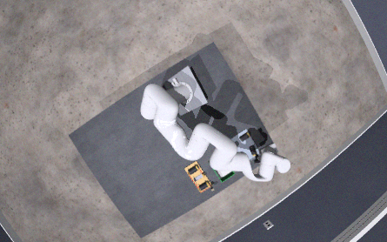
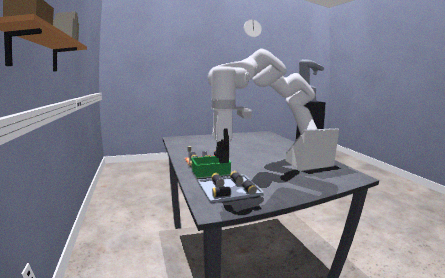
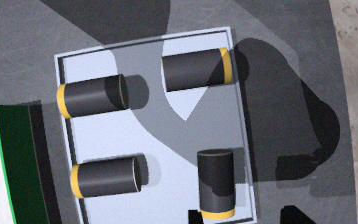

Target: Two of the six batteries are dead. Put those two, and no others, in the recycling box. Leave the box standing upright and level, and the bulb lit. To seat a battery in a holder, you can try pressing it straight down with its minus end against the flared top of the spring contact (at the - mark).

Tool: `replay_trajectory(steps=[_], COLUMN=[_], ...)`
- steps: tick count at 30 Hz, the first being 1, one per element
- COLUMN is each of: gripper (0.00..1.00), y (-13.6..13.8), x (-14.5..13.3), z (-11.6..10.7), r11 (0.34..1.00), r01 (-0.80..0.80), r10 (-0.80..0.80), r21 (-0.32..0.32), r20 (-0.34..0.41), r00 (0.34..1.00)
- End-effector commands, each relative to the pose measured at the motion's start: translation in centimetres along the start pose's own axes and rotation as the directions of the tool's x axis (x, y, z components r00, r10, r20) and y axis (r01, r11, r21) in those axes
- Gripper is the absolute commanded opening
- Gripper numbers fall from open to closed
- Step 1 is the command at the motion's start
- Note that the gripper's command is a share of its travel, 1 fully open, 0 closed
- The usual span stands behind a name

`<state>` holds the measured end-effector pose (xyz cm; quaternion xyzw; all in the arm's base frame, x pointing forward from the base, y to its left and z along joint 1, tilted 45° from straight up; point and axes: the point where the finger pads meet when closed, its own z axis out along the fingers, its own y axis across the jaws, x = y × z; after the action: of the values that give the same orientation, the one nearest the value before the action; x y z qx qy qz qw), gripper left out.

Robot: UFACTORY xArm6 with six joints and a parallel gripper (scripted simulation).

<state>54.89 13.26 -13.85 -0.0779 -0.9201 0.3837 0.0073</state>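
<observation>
My gripper (image 2: 223,159) (image 3: 245,218) is open, its dark fingertips apart at the bottom edge of the wrist view and nothing held. In the exterior view it overlaps the green recycling box (image 2: 211,168) (image 3: 16,165), which stands upright. The pale tray (image 2: 206,190) (image 3: 97,137) holds several dark batteries with yellow ends: upper left (image 3: 95,95), upper right (image 3: 195,70), lower left (image 3: 108,176) and lower right (image 3: 216,177), all lying down. The orange holder (image 1: 198,178) carries two dark batteries, one upper (image 1: 192,169) and one lower (image 1: 203,186). Whether the bulb is lit cannot be told.
The box lies between holder and tray. A white slanted panel (image 2: 316,149) stands on the dark table (image 1: 122,152) (image 2: 347,181) near the arm's base. The tray is close to a table edge. The arm covers part of the box and tray in the top view.
</observation>
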Motion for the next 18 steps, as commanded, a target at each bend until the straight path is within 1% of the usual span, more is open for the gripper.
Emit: replay_trajectory(steps=[1, 14, 16, 18], gripper=[0.51, 0.51, 0.51, 0.51], y=[0.0, 0.0, 0.0, 0.0], x=[-0.1, -0.1, -0.1, -0.1], z=[-0.3, -0.2, 0.9, 3.4], r11=[0.999, 0.999, 0.999, 0.999], r01=[0.038, 0.046, 0.046, 0.046], r10=[-0.038, -0.046, -0.046, -0.046], r21=[-0.002, -0.002, -0.002, -0.002], r20=[0.001, 0.001, 0.001, 0.001], r00=[0.999, 0.999, 0.999, 0.999])
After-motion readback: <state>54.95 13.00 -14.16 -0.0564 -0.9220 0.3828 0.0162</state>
